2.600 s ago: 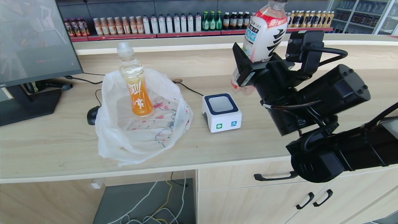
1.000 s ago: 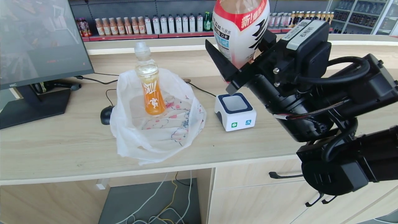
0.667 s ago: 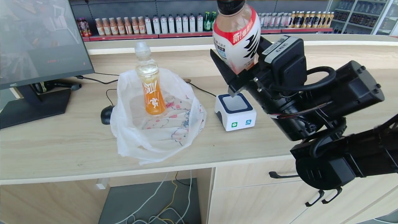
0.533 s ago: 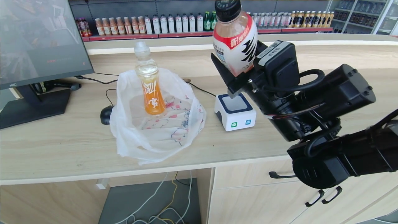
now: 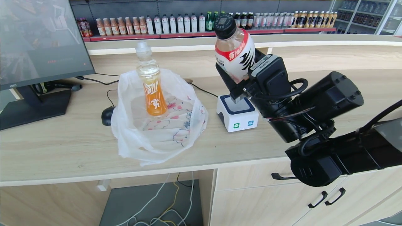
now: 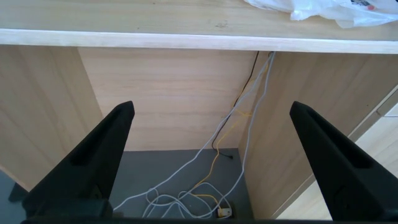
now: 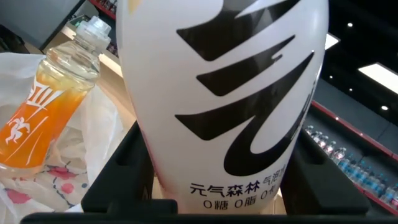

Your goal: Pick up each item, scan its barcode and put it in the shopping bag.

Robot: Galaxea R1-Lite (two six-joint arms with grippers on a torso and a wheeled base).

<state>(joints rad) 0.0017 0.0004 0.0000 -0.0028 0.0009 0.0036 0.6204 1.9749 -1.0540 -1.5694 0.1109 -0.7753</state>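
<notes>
Black and empty, the left claw (image 6: 211, 109) is held below the bench (image 6: 124, 22) edge, jaws apart, likely out of the way. The right claw (image 5: 240, 77) is clamped on the white bottle (image 5: 236, 58), cap-up just above the scanner (image 5: 237, 114), presumably for reading; barcode and base are hidden. Left of it, the shopping bag (image 5: 157, 138) is spread open round an orange bottle (image 5: 150, 88).
</notes>
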